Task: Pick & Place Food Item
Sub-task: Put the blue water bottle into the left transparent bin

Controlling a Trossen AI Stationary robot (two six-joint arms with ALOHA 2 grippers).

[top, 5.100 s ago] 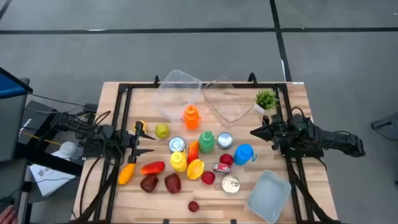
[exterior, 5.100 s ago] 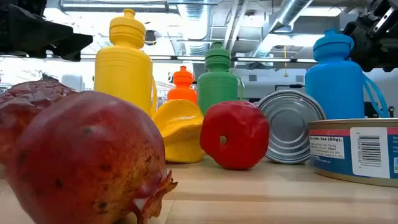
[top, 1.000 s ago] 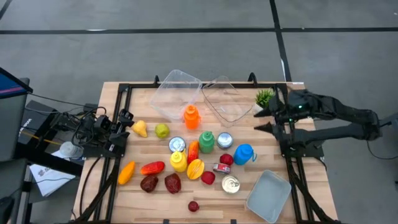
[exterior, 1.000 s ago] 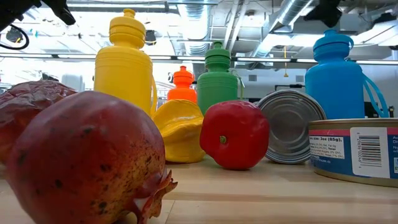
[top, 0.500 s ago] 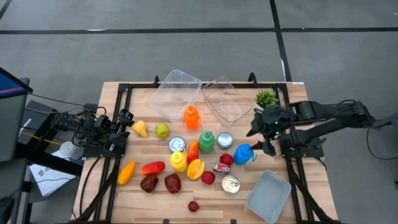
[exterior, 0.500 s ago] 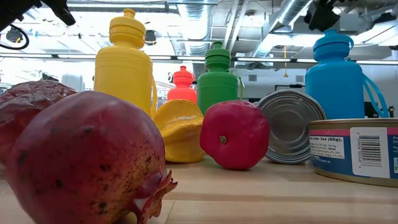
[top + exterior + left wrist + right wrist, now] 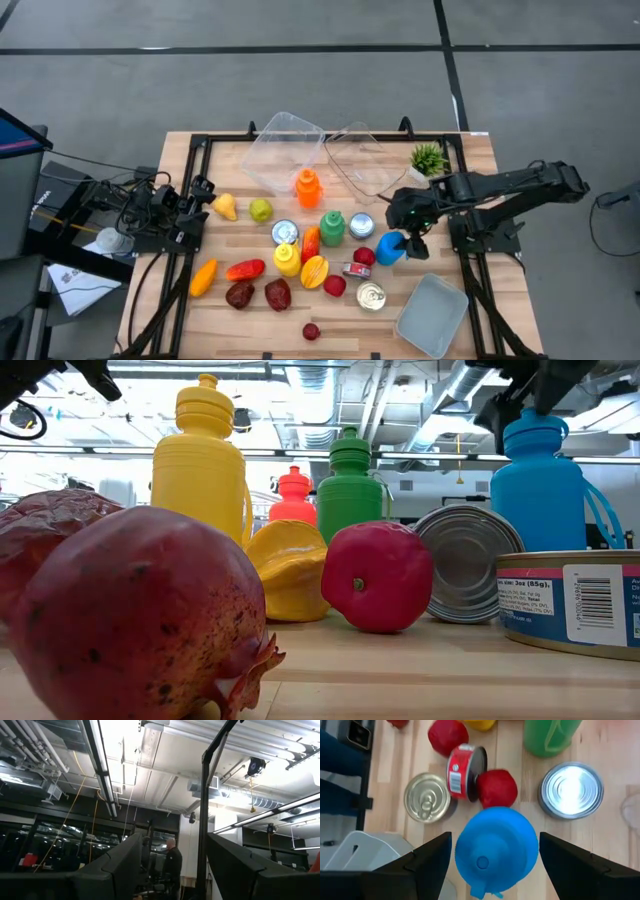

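Directly beneath right end effector (image 7: 492, 852), blue bottle (image 7: 496, 845).

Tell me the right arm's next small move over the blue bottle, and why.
Probably lower straight down: the right gripper hangs open above the blue bottle, one finger on each side of its cap, not yet touching. The left gripper waits at the table's left edge.

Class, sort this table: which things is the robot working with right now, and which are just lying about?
In the job: right gripper, open above the blue bottle.

Lying about: green bottle, yellow bottle, pomegranate, lying tin can, left gripper, parked at the table's edge.
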